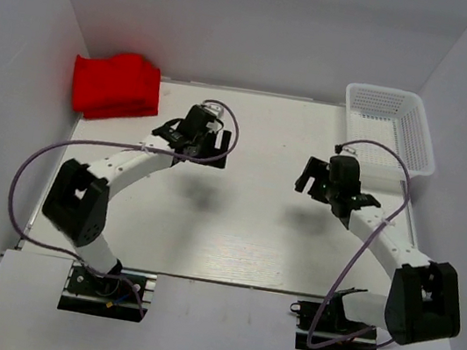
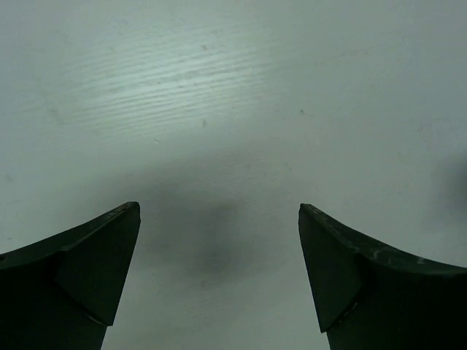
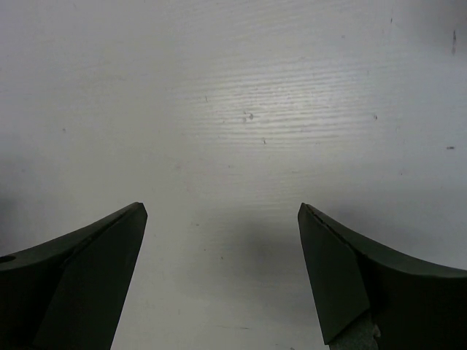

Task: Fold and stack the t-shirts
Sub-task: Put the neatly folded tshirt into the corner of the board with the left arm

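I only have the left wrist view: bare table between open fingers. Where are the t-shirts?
Observer: The t-shirts sit in a red pile at the far left corner of the table, beyond the left gripper.
Operator: Any in the basket?
Observer: The basket, at the far right corner, shows no red inside.
Operator: And the right gripper?
Observer: The right gripper is open and holds nothing, over bare table near the basket.
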Controlling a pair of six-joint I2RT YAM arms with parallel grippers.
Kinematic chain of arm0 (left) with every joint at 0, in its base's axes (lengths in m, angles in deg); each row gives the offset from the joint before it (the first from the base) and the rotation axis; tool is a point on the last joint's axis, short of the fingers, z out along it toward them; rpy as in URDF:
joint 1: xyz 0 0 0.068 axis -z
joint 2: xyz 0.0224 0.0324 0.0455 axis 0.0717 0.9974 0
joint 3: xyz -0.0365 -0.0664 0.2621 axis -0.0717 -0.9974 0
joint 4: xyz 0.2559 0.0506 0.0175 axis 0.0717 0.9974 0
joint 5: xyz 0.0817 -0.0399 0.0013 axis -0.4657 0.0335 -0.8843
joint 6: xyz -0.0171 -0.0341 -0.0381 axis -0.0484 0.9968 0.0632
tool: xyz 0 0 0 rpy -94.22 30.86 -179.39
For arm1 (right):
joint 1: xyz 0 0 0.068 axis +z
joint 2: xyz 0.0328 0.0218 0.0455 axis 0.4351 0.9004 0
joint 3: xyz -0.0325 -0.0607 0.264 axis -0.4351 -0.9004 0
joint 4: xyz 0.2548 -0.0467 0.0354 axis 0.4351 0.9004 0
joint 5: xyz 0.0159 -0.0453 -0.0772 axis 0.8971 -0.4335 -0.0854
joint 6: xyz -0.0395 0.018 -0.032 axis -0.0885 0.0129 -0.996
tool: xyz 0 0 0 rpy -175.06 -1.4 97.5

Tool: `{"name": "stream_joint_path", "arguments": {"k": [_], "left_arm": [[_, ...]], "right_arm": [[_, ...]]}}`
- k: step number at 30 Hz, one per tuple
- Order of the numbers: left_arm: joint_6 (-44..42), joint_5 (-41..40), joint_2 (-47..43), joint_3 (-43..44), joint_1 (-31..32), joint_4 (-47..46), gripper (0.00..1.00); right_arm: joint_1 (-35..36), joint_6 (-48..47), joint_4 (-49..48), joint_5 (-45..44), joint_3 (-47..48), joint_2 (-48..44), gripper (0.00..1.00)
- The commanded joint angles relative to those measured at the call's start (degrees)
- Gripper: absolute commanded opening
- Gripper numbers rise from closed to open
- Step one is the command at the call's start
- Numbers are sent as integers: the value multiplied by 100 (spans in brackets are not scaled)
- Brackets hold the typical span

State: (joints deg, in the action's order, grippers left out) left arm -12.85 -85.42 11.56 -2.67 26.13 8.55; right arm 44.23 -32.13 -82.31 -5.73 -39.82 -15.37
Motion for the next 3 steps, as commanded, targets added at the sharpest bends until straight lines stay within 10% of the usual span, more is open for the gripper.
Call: {"name": "stream_joint_path", "arguments": {"k": [1,3], "left_arm": [[345,-971,-862,-71,-80,80,100],[398,-1025,-941,-142,34,195,100]], "right_arm": [[2,82,-425,85,-300,-370,90],[-7,91,-566,67,-511,-624,90]]}}
